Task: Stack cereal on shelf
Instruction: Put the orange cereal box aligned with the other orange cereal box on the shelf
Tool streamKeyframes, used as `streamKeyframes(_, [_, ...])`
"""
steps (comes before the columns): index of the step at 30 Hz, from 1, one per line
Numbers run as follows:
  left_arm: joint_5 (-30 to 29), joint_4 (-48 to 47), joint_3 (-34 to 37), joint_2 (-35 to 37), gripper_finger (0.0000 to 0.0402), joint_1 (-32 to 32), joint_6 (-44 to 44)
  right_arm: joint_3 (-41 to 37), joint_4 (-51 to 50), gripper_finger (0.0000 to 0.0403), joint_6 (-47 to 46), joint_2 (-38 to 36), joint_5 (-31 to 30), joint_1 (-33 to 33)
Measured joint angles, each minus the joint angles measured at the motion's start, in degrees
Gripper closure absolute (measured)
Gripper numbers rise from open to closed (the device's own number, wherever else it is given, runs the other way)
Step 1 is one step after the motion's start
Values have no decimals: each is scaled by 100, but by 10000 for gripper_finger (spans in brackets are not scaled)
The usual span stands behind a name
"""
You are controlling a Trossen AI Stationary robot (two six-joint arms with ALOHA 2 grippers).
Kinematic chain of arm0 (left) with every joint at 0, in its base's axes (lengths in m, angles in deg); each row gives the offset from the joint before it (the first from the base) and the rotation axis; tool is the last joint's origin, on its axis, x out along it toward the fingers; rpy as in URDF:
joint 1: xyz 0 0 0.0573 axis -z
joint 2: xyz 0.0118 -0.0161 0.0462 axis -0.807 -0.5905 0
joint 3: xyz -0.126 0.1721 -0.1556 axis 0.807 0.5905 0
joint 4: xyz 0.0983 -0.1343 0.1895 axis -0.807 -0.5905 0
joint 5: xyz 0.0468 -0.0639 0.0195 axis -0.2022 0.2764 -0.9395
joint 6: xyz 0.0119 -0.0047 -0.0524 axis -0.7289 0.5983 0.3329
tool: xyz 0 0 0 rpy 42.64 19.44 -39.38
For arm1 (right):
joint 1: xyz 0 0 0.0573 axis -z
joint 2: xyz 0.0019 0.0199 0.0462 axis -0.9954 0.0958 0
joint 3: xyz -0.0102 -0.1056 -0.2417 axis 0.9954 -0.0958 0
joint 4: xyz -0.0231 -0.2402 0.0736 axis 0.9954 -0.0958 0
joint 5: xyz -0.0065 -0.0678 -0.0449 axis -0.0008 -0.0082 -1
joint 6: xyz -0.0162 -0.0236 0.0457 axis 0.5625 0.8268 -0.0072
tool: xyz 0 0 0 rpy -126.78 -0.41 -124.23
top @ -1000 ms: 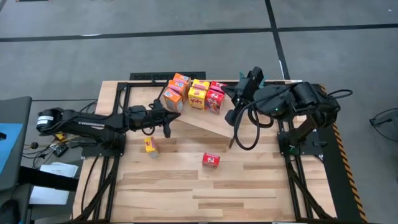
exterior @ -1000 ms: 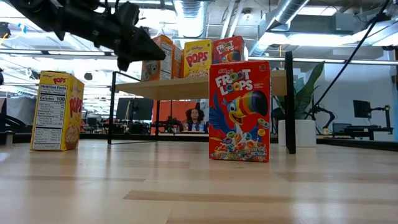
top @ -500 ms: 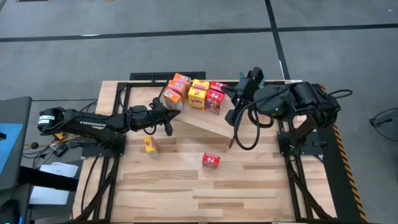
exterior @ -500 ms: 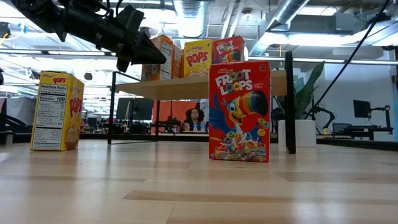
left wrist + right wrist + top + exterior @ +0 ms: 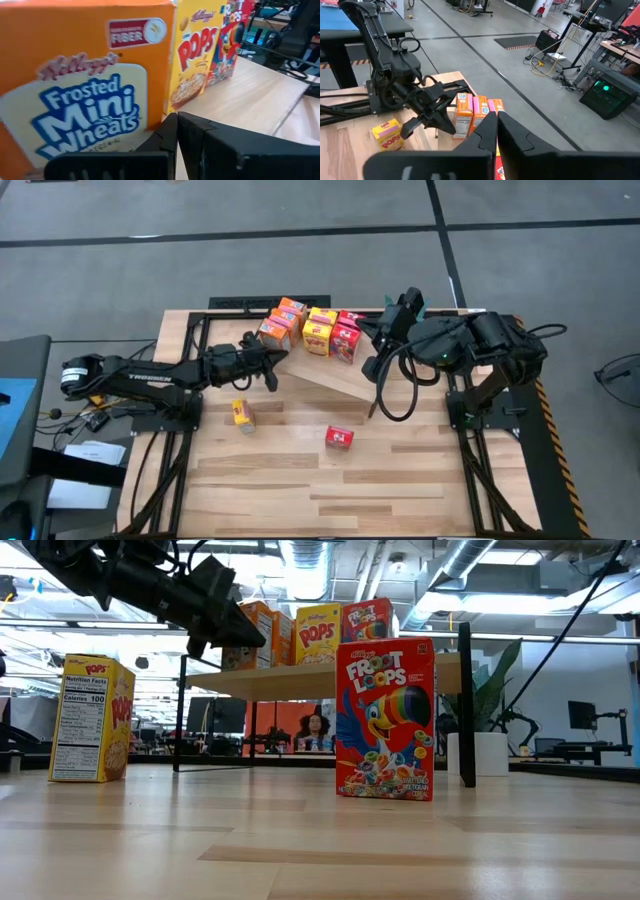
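Observation:
Several cereal boxes stand on the shelf [image 5: 335,377]: an orange Frosted Mini Wheats box [image 5: 274,333] at its left end, then yellow Pops [image 5: 317,635] and red Froot Loops [image 5: 366,619]. My left gripper [image 5: 268,356], shut, is at the orange box's [image 5: 85,80] front. Down on the table stand a yellow Pops box [image 5: 241,414] and a red Froot Loops box [image 5: 339,437]. My right gripper [image 5: 372,328] hovers shut, high over the shelf's right part, holding nothing. My left gripper pushes with its shut fingertips [image 5: 172,125] against the printed front of the orange box, low and near its right edge [image 5: 150,120]. It comes about level from the table's left side. The box stands upright on the shelf.
The shelf's black legs [image 5: 465,705] stand on the plank table [image 5: 300,480]. The table's near half is bare wood. The right wrist view shows my left arm [image 5: 405,95] beside the boxes. A person sits in the room far behind the table [image 5: 313,730].
My left gripper has swung a little toward the table's far edge, against the orange box. The box has slid slightly toward the shelf's far left, staying upright. My right arm has kept still.

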Motion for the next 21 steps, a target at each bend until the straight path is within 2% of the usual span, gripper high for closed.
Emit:
streamKeyframes(4, [121,9,0,2,401,15,158,0,0,377,0,0,0,0])
streamKeyframes(8, [617,-32,-2,246,401,299,499,0,-7,387,0,0,0,0])
streamKeyframes(9, [458,-170,-19,425,401,449,503,0,-15,387,-2,0,0,-4])
streamKeyframes(13, [-1126,-1914,-440,1462,401,919,154,0,-37,377,-2,-1,2,-59])
streamKeyframes(16, [-1959,-2892,-605,2067,401,1090,-10,0,-37,369,-2,-1,4,-79])
streamKeyframes(19, [-2800,-3408,-608,2443,401,1048,66,0,-37,370,0,-2,4,-74])
streamKeyframes(21, [-3023,-3494,-601,2504,401,970,-6,0,-36,376,2,-2,3,-63])
